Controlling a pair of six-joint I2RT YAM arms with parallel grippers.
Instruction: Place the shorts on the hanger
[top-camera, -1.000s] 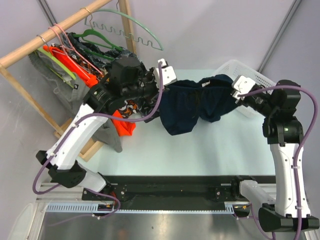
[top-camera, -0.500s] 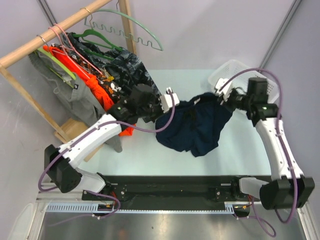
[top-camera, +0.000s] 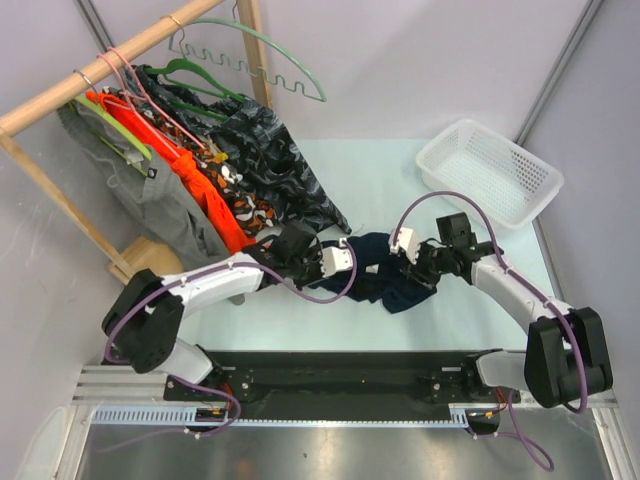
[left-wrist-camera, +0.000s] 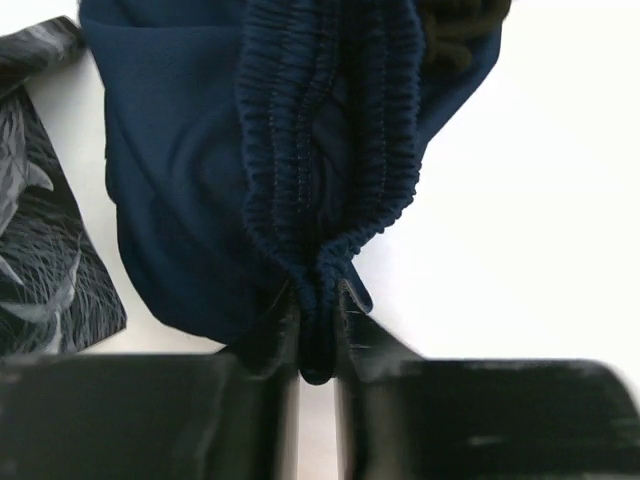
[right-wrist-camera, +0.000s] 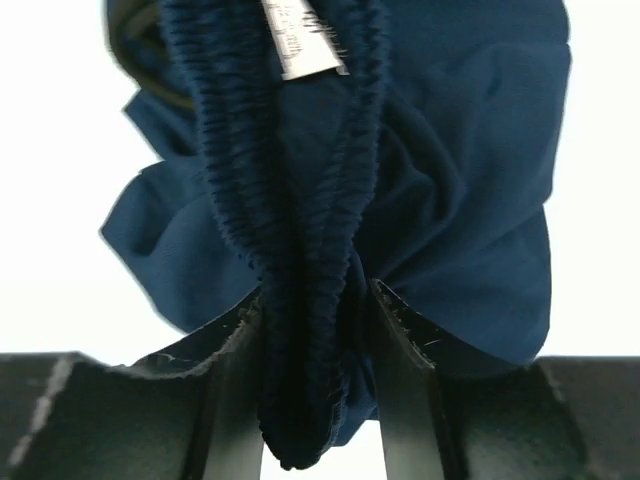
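The navy shorts (top-camera: 385, 281) lie bunched on the table between my two grippers. My left gripper (top-camera: 356, 261) is at their left end, and its jaws (left-wrist-camera: 318, 302) stand shut on a fold of the ribbed waistband (left-wrist-camera: 300, 120). My right gripper (top-camera: 406, 258) is at their right end. Its fingers (right-wrist-camera: 400, 330) stand apart, and the waistband fold with the white label (right-wrist-camera: 300, 40) hangs loosely between them. The pale mint-green hanger (top-camera: 283, 73) with the wavy bar hangs bare from the wooden rod (top-camera: 110, 55) at the far left, well away from both grippers.
Black-and-grey patterned (top-camera: 270, 160), orange (top-camera: 205, 195) and grey (top-camera: 165, 215) garments hang from the rod, with pink hangers (top-camera: 128, 75) and a darker green hanger (top-camera: 200, 85). The patterned cloth's hem (left-wrist-camera: 40, 250) lies just left of the shorts. A white basket (top-camera: 490, 170) stands at the back right.
Both arms came down and inward, bringing the shorts from held stretched in the air to a bunch on the table. The right gripper's fingers have spread wider.
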